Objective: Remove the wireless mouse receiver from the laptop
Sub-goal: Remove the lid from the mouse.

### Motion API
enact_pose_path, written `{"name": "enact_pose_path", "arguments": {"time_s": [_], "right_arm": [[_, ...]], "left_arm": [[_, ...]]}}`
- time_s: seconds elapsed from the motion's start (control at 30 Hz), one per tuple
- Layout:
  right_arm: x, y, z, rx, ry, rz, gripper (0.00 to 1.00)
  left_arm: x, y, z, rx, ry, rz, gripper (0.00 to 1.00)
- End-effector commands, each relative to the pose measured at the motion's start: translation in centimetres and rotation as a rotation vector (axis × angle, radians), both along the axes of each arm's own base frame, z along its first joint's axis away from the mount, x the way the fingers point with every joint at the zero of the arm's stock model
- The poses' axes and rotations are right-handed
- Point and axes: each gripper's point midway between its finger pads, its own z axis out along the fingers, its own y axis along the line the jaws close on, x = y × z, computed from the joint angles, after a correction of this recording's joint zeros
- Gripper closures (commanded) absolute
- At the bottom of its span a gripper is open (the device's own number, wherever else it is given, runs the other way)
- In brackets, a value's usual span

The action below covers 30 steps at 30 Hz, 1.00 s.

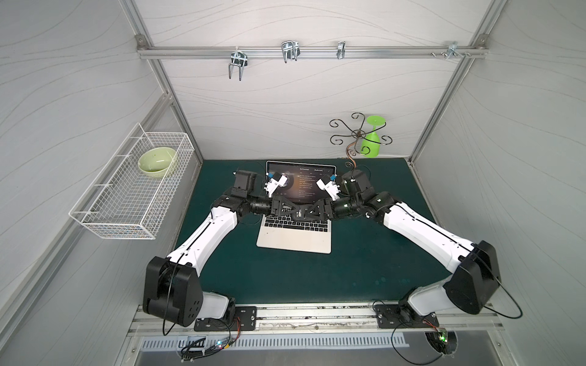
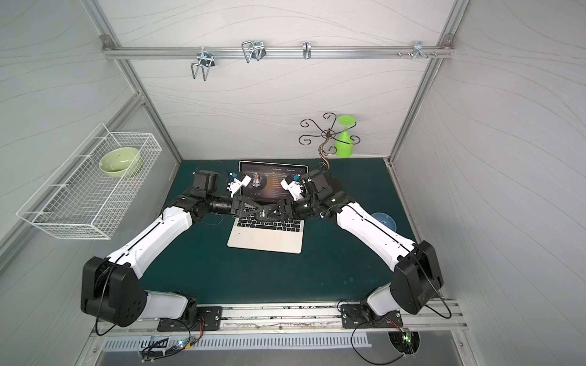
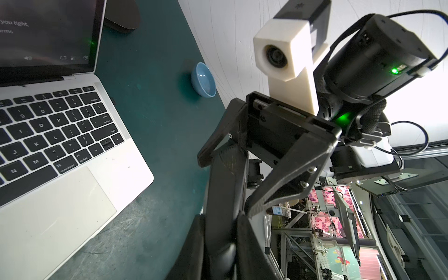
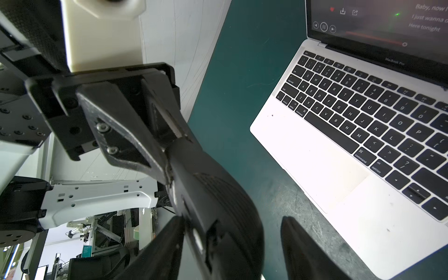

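Observation:
The silver laptop (image 1: pixel 295 242) (image 2: pixel 266 242) lies open on the green mat, its dark screen lit. My two grippers meet tip to tip above its keyboard. My left gripper (image 1: pixel 296 216) (image 3: pixel 223 232) is parted, its fingers holding a black computer mouse. It shows large and dark in the right wrist view. My right gripper (image 1: pixel 302 215) (image 4: pixel 231 218) is open, one finger on each side of the mouse. The laptop's left edge (image 4: pixel 264 114) shows nothing plugged in.
A small blue bowl (image 2: pixel 384 222) (image 3: pixel 203 80) sits on the mat right of the laptop. A curly metal stand (image 1: pixel 358 136) with a green glass (image 1: pixel 371 139) stands behind the laptop's right corner. A wire basket (image 1: pixel 104 218) on the left wall holds a green bowl (image 1: pixel 157 163).

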Motion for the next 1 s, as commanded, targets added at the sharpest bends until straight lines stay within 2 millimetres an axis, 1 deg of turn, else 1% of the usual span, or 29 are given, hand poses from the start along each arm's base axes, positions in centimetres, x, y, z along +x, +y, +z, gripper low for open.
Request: {"name": "enact_pose_path", "arguments": {"time_s": [0.0, 0.13, 0.3, 0.37, 0.43, 0.47, 0.5, 0.53, 0.57, 0.6, 0.67, 0.8, 0.87, 0.97], "right_arm": [[0.4, -1.0, 1.0, 0.057, 0.004, -0.038, 0.36], [0.3, -1.9, 1.4, 0.081, 0.012, -0.054, 0.4], [-0.2, -1.9, 1.7, 0.097, 0.025, -0.046, 0.46], [-0.2, -1.8, 1.7, 0.111, 0.031, -0.041, 0.52], [-0.1, -1.6, 1.4, 0.12, 0.048, -0.039, 0.6], [-0.1, -1.6, 1.2, 0.117, 0.054, -0.04, 0.59], [0.1, -1.7, 0.9, 0.108, 0.054, -0.047, 0.54], [0.4, -2.1, 0.3, 0.085, 0.047, -0.063, 0.48], [0.5, -2.6, -0.3, 0.05, 0.034, -0.085, 0.45], [0.6, -3.2, -1.1, 0.006, 0.019, -0.105, 0.44], [0.2, -4.0, -2.0, -0.033, 0.009, -0.117, 0.43], [-1.6, -5.7, -5.3, -0.166, 0.02, -0.127, 0.43], [-2.4, -6.6, -7.2, -0.259, 0.019, -0.137, 0.43], [-4.4, -7.2, -10.3, -0.364, 0.037, -0.114, 0.44]], "left_arm": [[-0.3, -0.3, 1.3, -0.032, -0.031, -0.027, 1.0], [-0.2, -0.3, 1.1, -0.028, -0.026, -0.027, 1.0], [-0.1, -0.3, 1.0, -0.026, -0.026, -0.025, 1.0], [-0.1, -0.3, 1.0, -0.025, -0.024, -0.025, 1.0], [-0.1, -0.2, 0.9, -0.022, -0.023, -0.022, 1.0], [0.0, -0.2, 0.7, -0.013, -0.023, -0.015, 1.0], [0.2, 0.0, 0.3, 0.01, -0.024, 0.003, 1.0], [0.5, 0.2, -0.2, 0.039, -0.022, 0.023, 1.0], [0.7, 0.4, -0.7, 0.068, -0.023, 0.037, 1.0], [0.9, 0.8, -1.5, 0.11, -0.016, 0.057, 1.0], [1.2, 1.3, -2.6, 0.157, -0.004, 0.082, 1.0], [2.4, 2.8, -4.4, 0.221, 0.027, 0.184, 1.0], [2.8, 4.0, -6.0, 0.266, 0.07, 0.264, 1.0], [2.1, 4.6, -7.8, 0.277, 0.11, 0.309, 1.0]]}}
